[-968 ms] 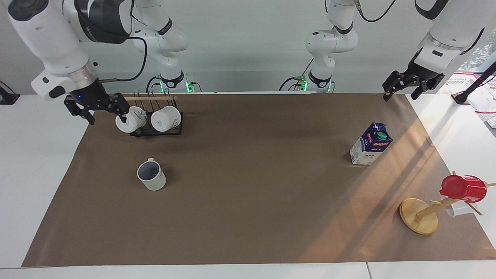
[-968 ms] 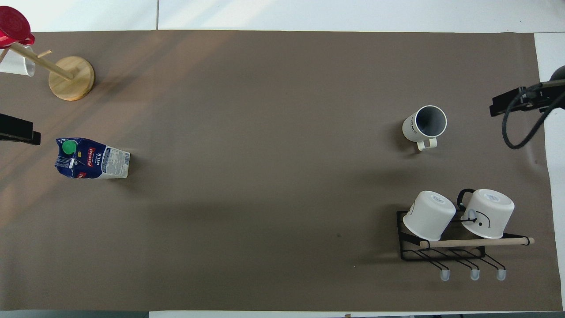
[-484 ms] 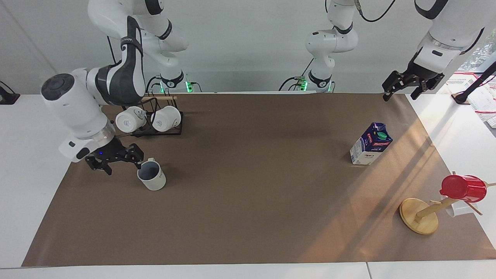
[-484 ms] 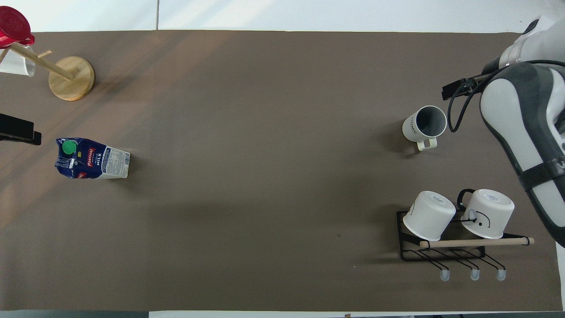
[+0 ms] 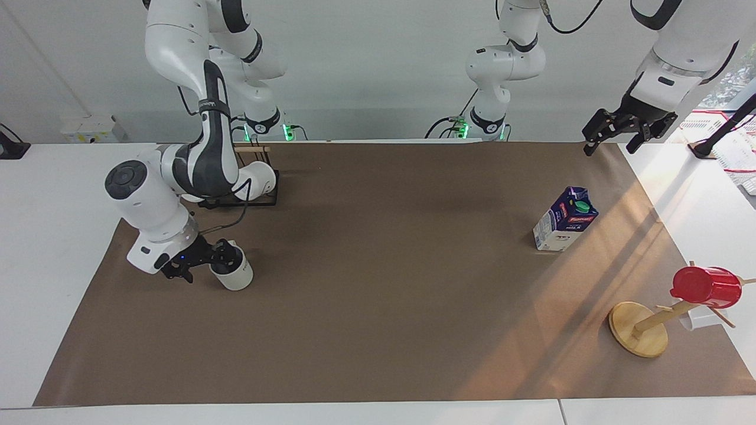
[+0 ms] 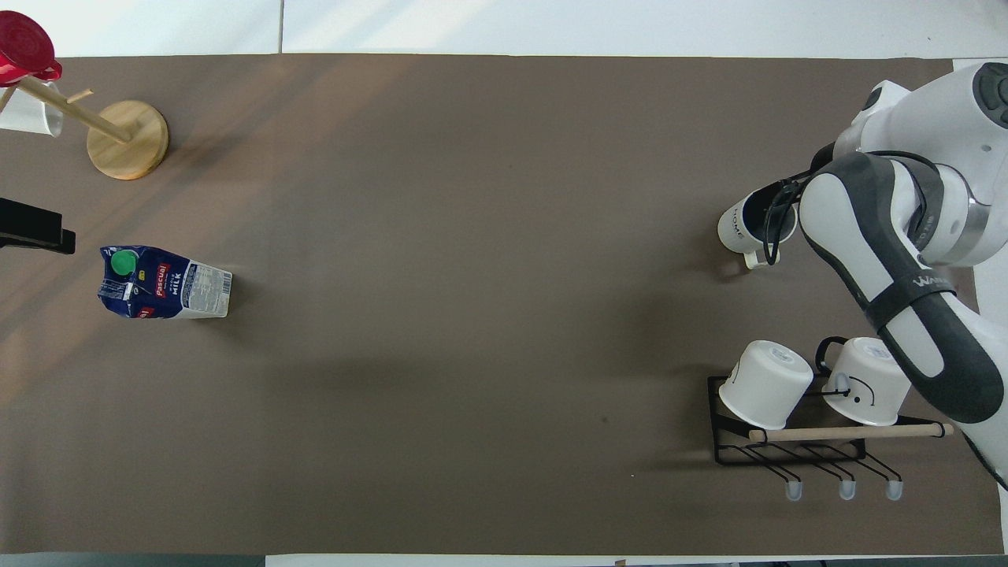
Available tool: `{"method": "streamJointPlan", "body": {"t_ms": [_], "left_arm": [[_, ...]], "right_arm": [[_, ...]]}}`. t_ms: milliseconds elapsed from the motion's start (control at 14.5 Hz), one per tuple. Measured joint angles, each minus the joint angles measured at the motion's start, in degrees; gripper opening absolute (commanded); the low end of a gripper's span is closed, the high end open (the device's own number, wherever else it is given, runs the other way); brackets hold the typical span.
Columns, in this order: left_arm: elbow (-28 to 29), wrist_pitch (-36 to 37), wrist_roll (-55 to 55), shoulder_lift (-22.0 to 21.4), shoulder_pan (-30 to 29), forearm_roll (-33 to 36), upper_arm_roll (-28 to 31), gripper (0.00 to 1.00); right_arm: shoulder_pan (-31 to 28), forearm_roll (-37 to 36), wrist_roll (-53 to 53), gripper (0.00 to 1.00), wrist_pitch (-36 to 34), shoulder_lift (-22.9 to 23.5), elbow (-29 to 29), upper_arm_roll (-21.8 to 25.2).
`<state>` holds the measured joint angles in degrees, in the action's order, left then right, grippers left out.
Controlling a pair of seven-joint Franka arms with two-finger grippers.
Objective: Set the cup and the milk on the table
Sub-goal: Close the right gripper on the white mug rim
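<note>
The grey-white cup (image 5: 237, 277) stands on the brown mat of the table (image 5: 384, 283) toward the right arm's end; it also shows in the overhead view (image 6: 736, 228). My right gripper (image 5: 208, 263) is down at the cup's rim and covers its mouth; in the overhead view the arm hides it. The milk (image 5: 564, 223) carton stands on the mat toward the left arm's end, and shows in the overhead view (image 6: 165, 283). My left gripper (image 5: 614, 134) is open and empty, raised over the mat's corner by the robots, and waits.
A black wire rack (image 5: 248, 200) with two white mugs (image 6: 768, 383) stands nearer to the robots than the cup. A wooden mug tree (image 5: 641, 330) with a red cup (image 5: 706, 286) stands farther from the robots than the milk.
My right arm has come down from high beside the cup to the cup, and its gripper now sits at the cup's rim. The left arm, cup and milk have not moved.
</note>
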<state>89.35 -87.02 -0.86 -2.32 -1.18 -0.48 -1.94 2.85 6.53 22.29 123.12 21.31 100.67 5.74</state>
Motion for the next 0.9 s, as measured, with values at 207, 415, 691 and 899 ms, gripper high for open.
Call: {"method": "streamJointPlan", "body": {"t_ms": [207,415,691,899], "left_arm": [[0.1,0.0,0.0,0.0,0.0,0.0,0.0,1.0],[0.2,0.0,0.0,0.0,0.0,0.0,0.0,1.0],[0.3,0.4,0.0,0.0,0.0,0.0,0.0,1.0],[0.3,0.5,0.0,-0.1,0.0,0.0,0.0,1.0]], "right_arm": [[-0.2,0.0,2.5,1.0,0.8,0.0,1.2,0.0],[-0.2,0.0,2.8,0.76,1.9,0.0,2.3,0.0],[-0.1,0.0,2.8,0.0,1.9,0.0,2.6,0.0],[0.1,0.0,2.8,0.0,1.9,0.0,2.6,0.0]]}}
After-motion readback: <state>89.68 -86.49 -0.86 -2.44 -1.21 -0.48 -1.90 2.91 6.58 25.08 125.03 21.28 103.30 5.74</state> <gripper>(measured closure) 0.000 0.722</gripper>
